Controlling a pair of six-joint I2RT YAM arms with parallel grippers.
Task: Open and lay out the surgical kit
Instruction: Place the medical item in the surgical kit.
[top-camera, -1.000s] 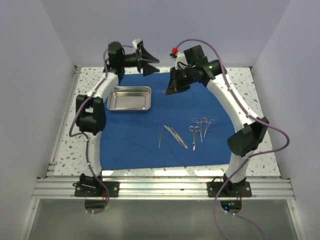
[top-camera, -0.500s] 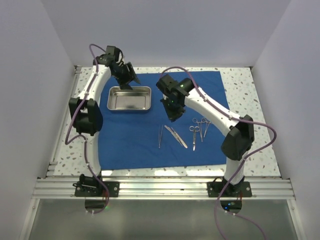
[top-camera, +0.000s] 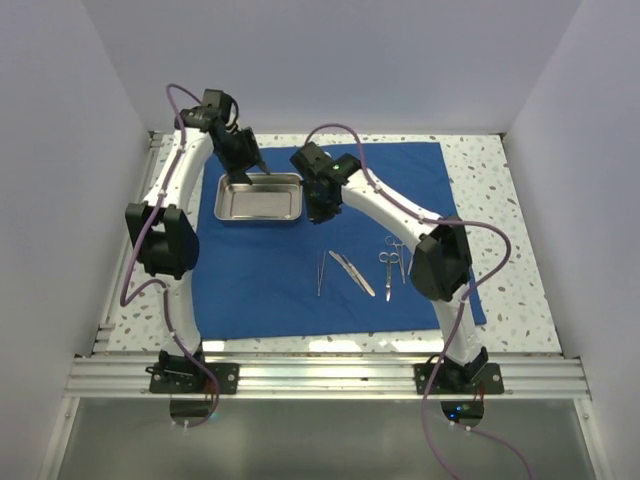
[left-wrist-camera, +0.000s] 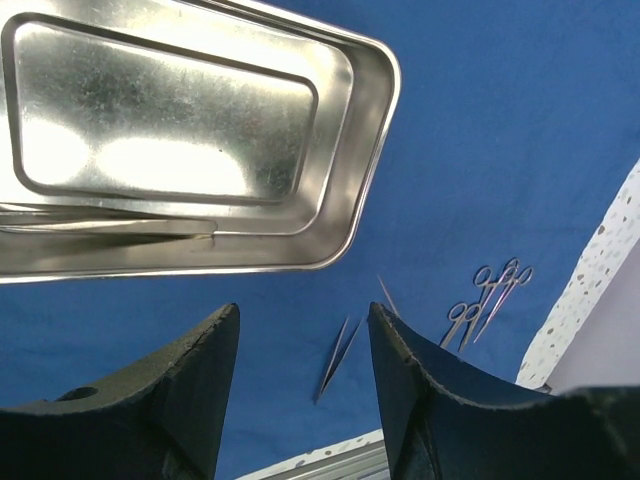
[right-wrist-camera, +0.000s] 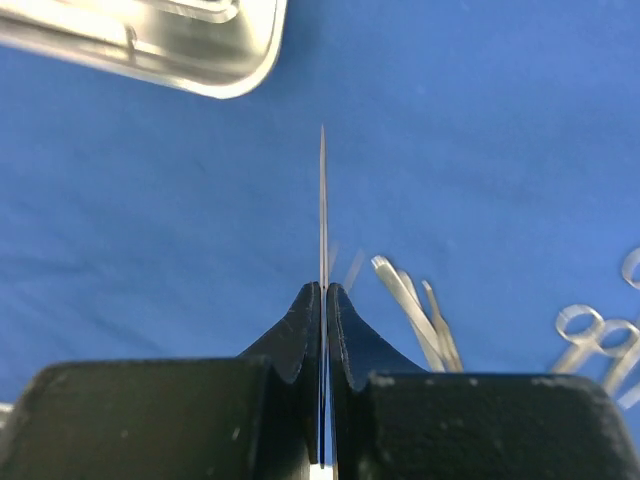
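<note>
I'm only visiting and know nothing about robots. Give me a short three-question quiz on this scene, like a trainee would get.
1. True or false: the right pincer is shut on a thin silver instrument.
2. The steel tray rests on: A) the blue cloth; B) bare speckled tabletop; C) a wooden board.
3. Fill in: the left pincer, near the tray, has its jaws ____.
Key: 1 true; 2 A; 3 open.
</note>
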